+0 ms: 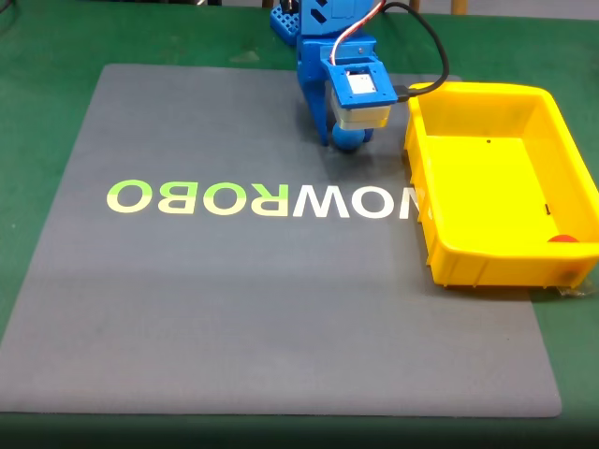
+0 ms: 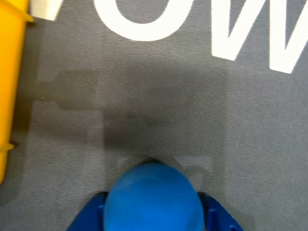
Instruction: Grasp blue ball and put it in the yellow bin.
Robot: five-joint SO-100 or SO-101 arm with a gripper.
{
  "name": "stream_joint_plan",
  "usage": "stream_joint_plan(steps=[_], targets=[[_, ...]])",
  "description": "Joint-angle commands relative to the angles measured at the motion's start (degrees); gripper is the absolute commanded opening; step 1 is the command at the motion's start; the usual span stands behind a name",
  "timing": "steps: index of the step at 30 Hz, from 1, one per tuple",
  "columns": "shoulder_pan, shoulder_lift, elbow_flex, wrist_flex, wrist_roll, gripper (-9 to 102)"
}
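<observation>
In the wrist view the blue ball [image 2: 153, 195] sits at the bottom centre, with a blue finger pressed against each of its sides. My gripper [image 2: 153, 214] is shut on it just over the grey mat. In the fixed view the ball [image 1: 349, 137] peeks out under the blue arm and its white wrist block, where my gripper [image 1: 347, 143] points down at the mat's far edge. The yellow bin [image 1: 468, 267] stands to the right of the gripper, a short gap away. Its wall [image 2: 8, 72] runs along the wrist view's left edge.
A grey mat [image 1: 234, 309] with the upside-down letters "NOWROBO" [image 1: 262, 198] covers the green table. A small red object [image 1: 564, 238] lies in the bin's near right corner. A black cable [image 1: 432, 47] loops from the arm towards the bin's rim.
</observation>
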Motion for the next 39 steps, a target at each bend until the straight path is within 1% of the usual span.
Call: stream_joint_plan(steps=[1,9,17,21,26,32,36,39], targets=[[-0.5,-0.3,-2.6,-1.5,0.3,18],[-0.9,-0.6,-2.8,-1.8,0.8,0],[-1.0,-0.6,-2.7,-1.8,1.5,0],[-1.0,2.0,-2.7,-1.9,2.7,0],[1.3,11.9,-2.7,-3.3,3.9,0],[3.1,24.0,-3.1,-8.3,4.0,0],[0.1,26.6,-4.7,-12.2,4.7,0],[-3.8,26.5,-7.4,-13.1,6.1,0]])
